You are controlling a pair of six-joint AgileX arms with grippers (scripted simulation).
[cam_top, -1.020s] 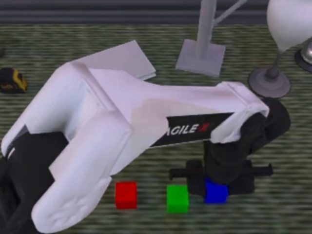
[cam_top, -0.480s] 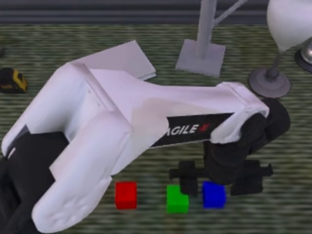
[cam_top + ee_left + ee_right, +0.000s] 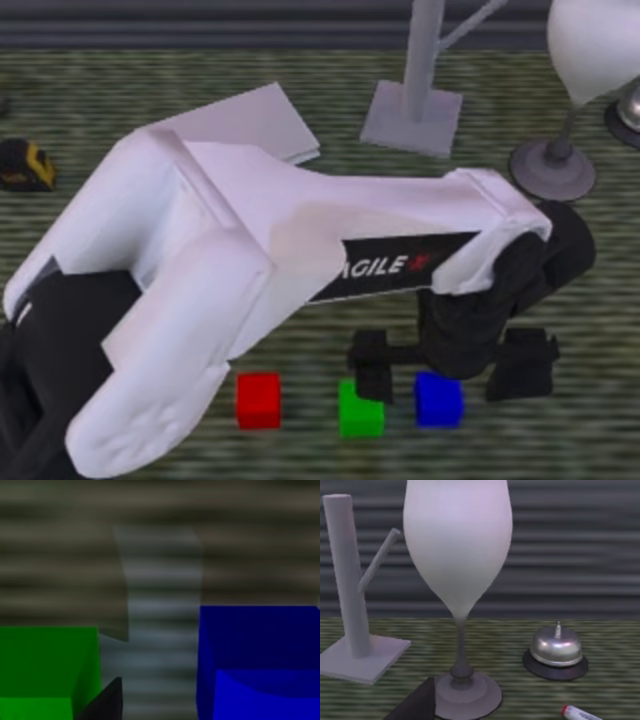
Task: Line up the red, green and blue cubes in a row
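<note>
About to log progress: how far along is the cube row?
Nearly done, it seems. Red cube, green cube and blue cube already sit in a row near the table's front edge. In hand: the left gripper hangs open above the blue cube, which rests free on the table. Left: pulling that arm clear. The right gripper is out of view.

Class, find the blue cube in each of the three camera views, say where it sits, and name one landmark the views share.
Top view: the blue cube lies at the right end of the row, between the open fingers of the left gripper.
Left wrist view: the blue cube fills the near foreground, apart from its neighbour.
Right wrist view: not in it.
Shared landmark: the green cube, beside it in the top and left wrist views.
</note>
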